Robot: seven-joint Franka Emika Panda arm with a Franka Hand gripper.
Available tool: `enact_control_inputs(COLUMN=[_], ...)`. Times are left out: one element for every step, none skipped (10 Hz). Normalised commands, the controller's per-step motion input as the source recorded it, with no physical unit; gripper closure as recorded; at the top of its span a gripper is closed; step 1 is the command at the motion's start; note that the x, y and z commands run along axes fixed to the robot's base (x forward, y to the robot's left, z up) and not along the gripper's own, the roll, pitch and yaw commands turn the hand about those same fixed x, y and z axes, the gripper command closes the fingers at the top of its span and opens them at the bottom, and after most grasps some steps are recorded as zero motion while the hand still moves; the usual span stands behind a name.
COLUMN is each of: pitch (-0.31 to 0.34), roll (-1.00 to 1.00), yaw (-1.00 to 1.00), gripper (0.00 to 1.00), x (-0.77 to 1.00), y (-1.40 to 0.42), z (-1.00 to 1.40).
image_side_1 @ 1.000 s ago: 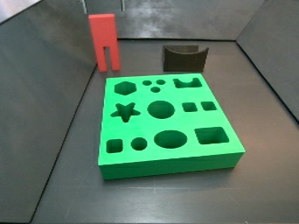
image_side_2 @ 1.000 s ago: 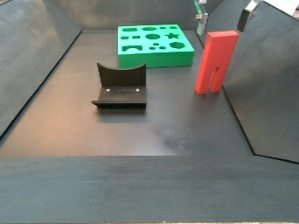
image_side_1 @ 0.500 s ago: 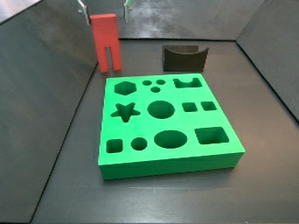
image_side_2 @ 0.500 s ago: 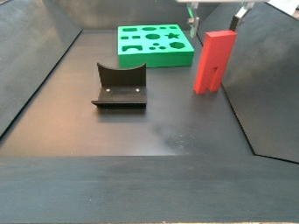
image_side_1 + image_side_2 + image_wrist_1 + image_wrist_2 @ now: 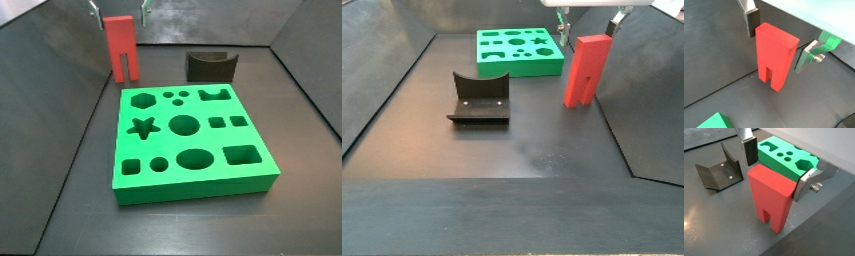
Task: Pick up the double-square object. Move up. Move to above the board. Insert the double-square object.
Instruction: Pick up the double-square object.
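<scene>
Straddling double-square object top | tool spread wide | one finger touching

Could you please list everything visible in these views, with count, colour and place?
double-square object: one, red, upright on the dark floor near a side wall, slot at its lower end.
board: one, bright green, flat on the floor, many shaped holes.
fixture: one, dark, on the floor beside the board.
gripper: one, silver fingers with dark pads, open, straddling the top of the double-square object, one finger touching it.
</scene>
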Motion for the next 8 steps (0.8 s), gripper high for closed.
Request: enact_control_inputs(pitch=[0.000,0.000,-0.013,0.000,0.000,0.000,0.000,-0.006], roll=[-0.01,-0.01,-0.01,-0.04,-0.03,0.00,0.00,0.00], yaw=[0.02,0.18,0.17,0.09,0.03,0.01,0.02,0.05], gripper=[0.00,0.00,0.00,0.00,0.00,0.00,0.00,0.00], x=[0.00,-0.09,-0.11,0.00,0.00,0.00,0.00,0.00], y=[0.17,0.29,0.27,0.17,0.10,0.00,0.00,-0.05], z=[0.00,-0.06,-0.12,-0.03,0.00,0.00,-0.02,-0.13])
